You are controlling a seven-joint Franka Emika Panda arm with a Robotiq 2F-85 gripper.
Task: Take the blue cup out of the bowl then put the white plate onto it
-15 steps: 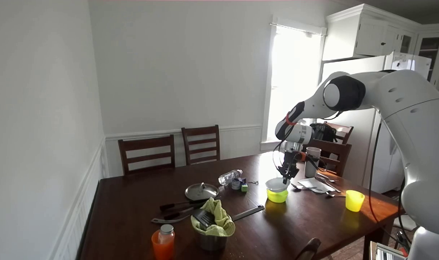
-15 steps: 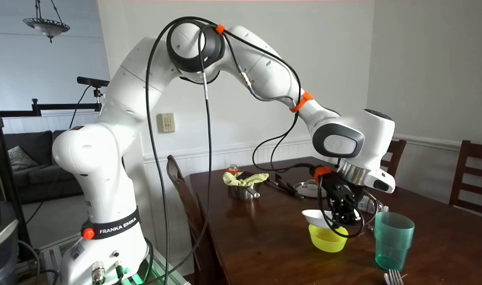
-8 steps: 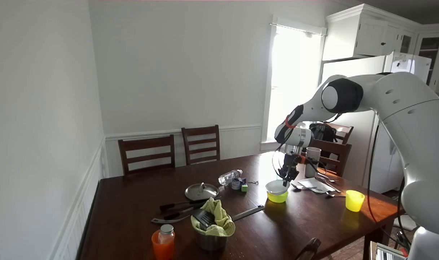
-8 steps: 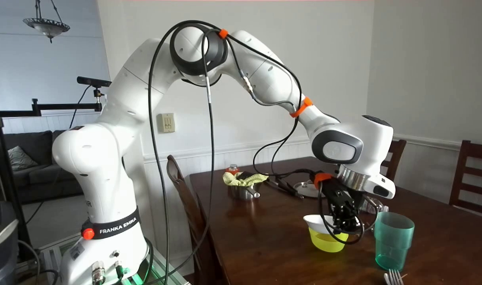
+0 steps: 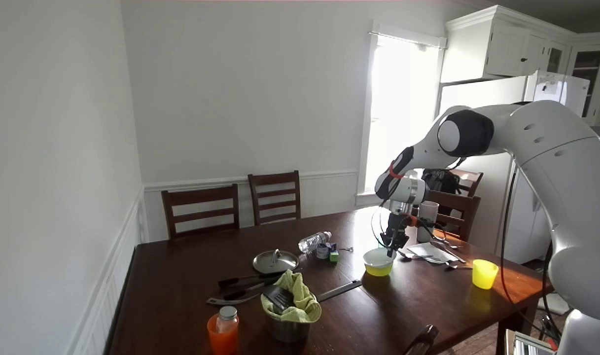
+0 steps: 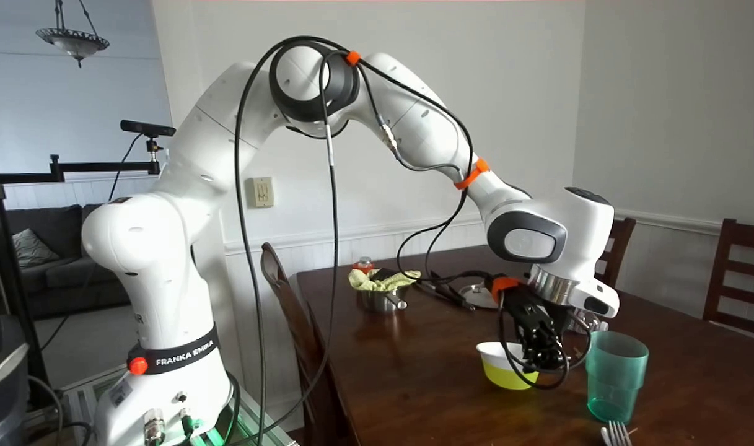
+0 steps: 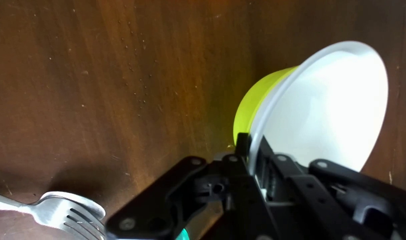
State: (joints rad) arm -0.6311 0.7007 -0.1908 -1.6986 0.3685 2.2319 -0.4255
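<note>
The white plate (image 7: pixel 326 110), a small round white dish, sits down inside the lime-green bowl (image 7: pixel 256 100), its rim standing above the bowl's. In both exterior views the white plate (image 5: pixel 377 256) (image 6: pixel 498 355) covers the opening of the lime-green bowl (image 5: pixel 378 270) (image 6: pixel 505 376), which stands on the table. My gripper (image 7: pixel 251 146) points down and is shut on the plate's near rim, one finger inside and one outside. The gripper (image 6: pixel 541 365) hides part of both dishes. A teal see-through cup (image 6: pixel 616 378), the only bluish cup in view, stands upright on the table beside the gripper.
A fork (image 7: pixel 67 213) lies near the gripper. A yellow cup (image 5: pixel 484 274) stands near the table edge. A silver pot with a green cloth (image 5: pixel 291 328), a lid (image 5: pixel 275 262), a water bottle (image 5: pixel 313 242) and an orange cup (image 5: pixel 223 336) stand or lie farther off.
My gripper has moved down, still holding the white plate. The plate has gone from above the lime-green bowl to down inside it. The teal cup has not moved.
</note>
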